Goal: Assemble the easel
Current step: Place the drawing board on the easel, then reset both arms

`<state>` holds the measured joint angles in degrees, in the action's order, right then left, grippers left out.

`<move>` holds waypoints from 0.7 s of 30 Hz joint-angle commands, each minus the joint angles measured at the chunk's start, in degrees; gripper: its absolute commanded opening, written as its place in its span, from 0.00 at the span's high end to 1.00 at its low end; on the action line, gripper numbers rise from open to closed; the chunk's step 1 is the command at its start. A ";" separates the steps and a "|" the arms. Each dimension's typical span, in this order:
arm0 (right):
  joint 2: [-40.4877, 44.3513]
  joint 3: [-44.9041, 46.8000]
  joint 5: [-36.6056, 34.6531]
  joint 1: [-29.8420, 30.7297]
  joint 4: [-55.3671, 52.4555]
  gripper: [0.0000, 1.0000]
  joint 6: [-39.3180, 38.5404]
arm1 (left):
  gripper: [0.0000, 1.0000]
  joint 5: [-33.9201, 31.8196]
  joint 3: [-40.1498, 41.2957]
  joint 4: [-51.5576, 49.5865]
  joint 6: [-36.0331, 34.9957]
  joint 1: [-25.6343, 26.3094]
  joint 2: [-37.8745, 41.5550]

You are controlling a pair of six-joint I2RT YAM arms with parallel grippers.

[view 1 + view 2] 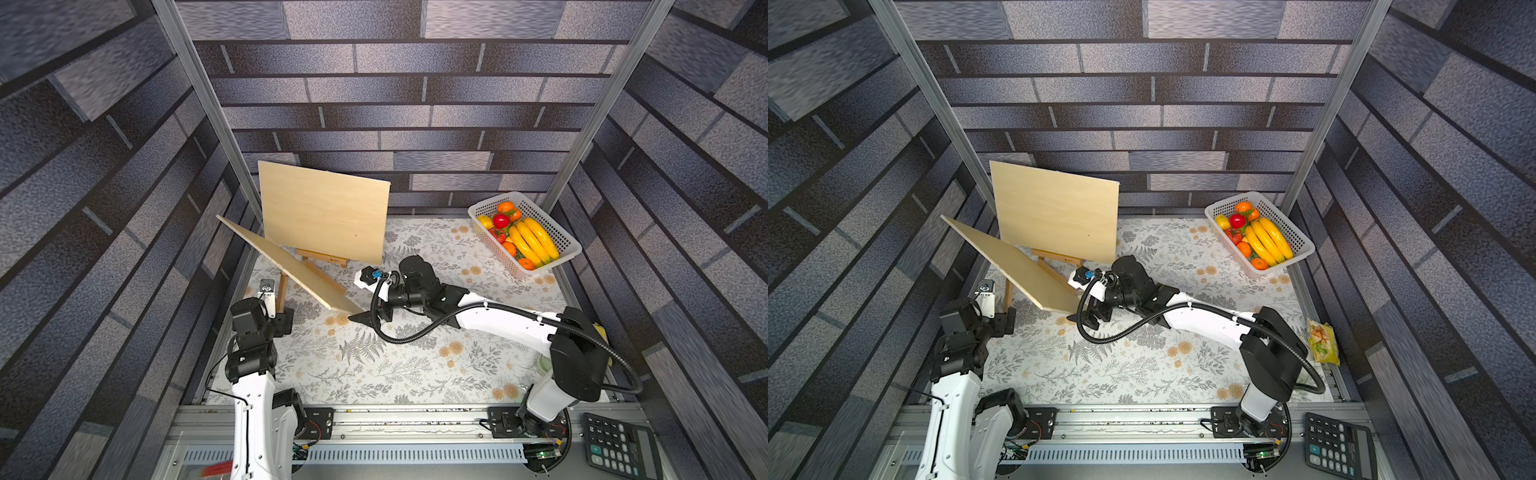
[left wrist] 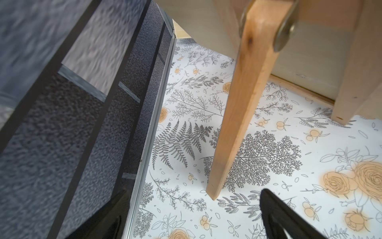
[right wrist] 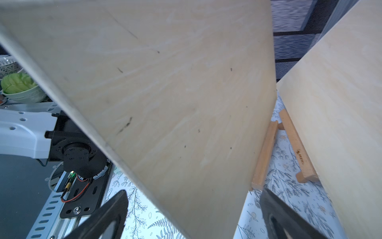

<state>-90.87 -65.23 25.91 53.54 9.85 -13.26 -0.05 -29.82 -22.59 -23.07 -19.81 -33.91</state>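
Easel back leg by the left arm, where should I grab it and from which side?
Probably low on the back leg, near its foot, from the robot's side with the open left end effector. It is a straight flat slat, pivoted up top, where a wooden board crowds it.

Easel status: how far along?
Done: the easel stands with its leg planted on the table, and the tilted board leans on it. In hand: nothing; left gripper and right gripper are both open. Left: confirming the board is seated; its contact with the easel is hidden.

Tilted board [image 1: 324, 208] hides most of easel [image 1: 322, 258].
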 commanded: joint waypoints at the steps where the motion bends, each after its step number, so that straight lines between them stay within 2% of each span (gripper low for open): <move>1: 8.24 5.72 -3.81 -1.96 -4.64 0.00 1.60 | 0.00 -0.91 -3.08 -8.12 2.93 -1.26 5.25; 7: 22.04 12.33 -13.85 -8.56 -14.10 0.00 9.57 | 0.00 0.88 -6.94 -15.00 11.03 -5.92 9.94; 10: 26.06 12.59 -23.00 -12.01 -22.76 0.00 12.62 | 0.00 0.98 -8.84 -16.63 17.00 -8.75 10.31; 12: 27.91 13.88 -26.33 -16.65 -25.44 0.00 15.91 | 0.00 3.70 -9.30 -17.21 20.58 -10.92 9.02; 15: 29.47 17.65 -28.02 -24.33 -23.99 0.00 20.28 | 0.00 10.20 -7.72 -14.93 24.96 -12.73 7.37; 18: 30.09 21.32 -30.53 -30.36 -20.88 0.00 20.96 | 0.07 21.00 -5.74 -13.57 21.49 -12.27 5.62; 21: 29.95 24.12 -31.36 -33.37 -17.51 0.00 19.22 | 0.04 23.41 -4.01 -11.67 15.16 -9.87 4.43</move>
<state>-61.36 -43.07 -2.42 21.69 -9.67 5.10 15.35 -35.62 -36.16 -3.81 -31.22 -28.58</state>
